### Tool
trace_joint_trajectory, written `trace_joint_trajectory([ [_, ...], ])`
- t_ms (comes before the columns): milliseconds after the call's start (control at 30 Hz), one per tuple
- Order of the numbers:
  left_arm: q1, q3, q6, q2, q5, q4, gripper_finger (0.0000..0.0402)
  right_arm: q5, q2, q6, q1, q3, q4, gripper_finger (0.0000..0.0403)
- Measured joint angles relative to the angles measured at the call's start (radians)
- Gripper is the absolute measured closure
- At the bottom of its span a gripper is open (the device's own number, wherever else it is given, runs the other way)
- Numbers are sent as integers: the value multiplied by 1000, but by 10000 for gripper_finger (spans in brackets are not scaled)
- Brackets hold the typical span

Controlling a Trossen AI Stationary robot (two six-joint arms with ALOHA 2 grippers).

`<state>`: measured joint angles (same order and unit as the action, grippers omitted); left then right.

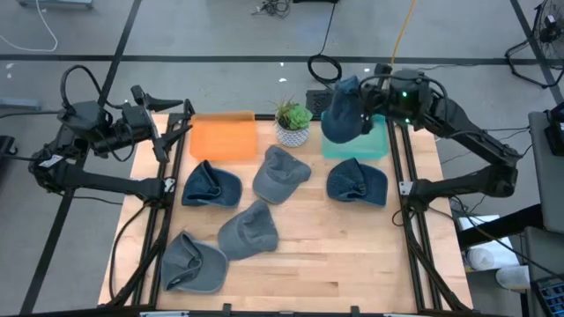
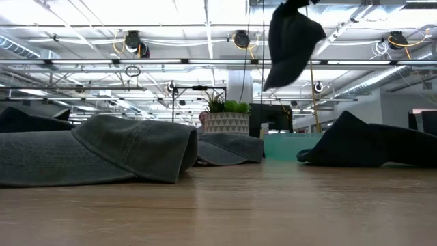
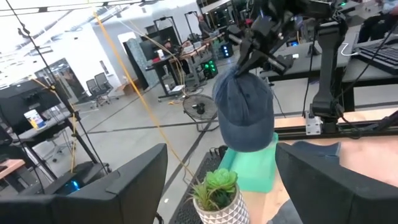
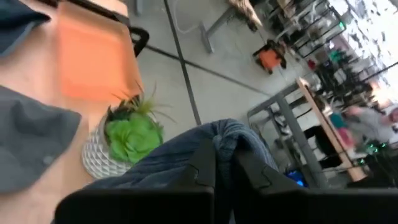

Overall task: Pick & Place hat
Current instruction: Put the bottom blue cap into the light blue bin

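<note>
The right end effector point(image 1: 359, 91) is up in the air over the back right part of the wooden worktop point(image 1: 352, 255), its fingers pinched on a dark blue hat point(image 1: 342, 114) that hangs down from them. In the right wrist view the two fingers point(image 4: 205, 163) sit close together with the blue denim cloth bunched between them. Seen from above, the hanging hat overlaps the far-left corner of the teal bin point(image 1: 368, 141). The low view shows the hat point(image 2: 291, 42) dangling high, clear of everything on the worktop, and the left wrist view shows it point(image 3: 245, 112) suspended above the teal bin point(image 3: 254, 169).

The left end effector point(image 1: 164, 134) waits at the back left edge of the worktop, beside the orange bin point(image 1: 223, 136), with its fingers spread apart and nothing between them.

A small potted succulent point(image 1: 293, 122) stands between the orange and teal bins. Five more hats lie on the worktop: a navy one point(image 1: 210, 187) in front of the orange bin, a grey one point(image 1: 280, 173) just in front of the plant, a navy one point(image 1: 356, 183) in front of the teal bin, a grey one point(image 1: 248, 231) near the middle, and a grey one point(image 1: 193, 262) toward the front left corner.
</note>
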<state>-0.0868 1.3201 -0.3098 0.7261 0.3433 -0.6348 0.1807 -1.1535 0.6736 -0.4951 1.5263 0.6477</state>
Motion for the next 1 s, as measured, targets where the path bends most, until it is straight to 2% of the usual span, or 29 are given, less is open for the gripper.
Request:
trace_joint_trajectory([
  [267, 0, 0, 18, 0, -2, 0, 94, -10, -1, 19, -97, -72, 4, 399],
  [367, 0, 0, 24, 0, -2, 0, 94, -51, -1, 15, -119, -129, -44, 399],
  [600, 0, 0, 25, 0, -2, -1, 94, -51, -1, -13, -168, -258, -200, 399],
  [800, 0, 0, 27, 0, -2, -1, 94, 37, 0, -86, -173, -366, -270, 399],
  [1000, 0, 0, 23, 0, -2, -3, 94, 82, 18, -205, -117, -396, -280, 399],
])
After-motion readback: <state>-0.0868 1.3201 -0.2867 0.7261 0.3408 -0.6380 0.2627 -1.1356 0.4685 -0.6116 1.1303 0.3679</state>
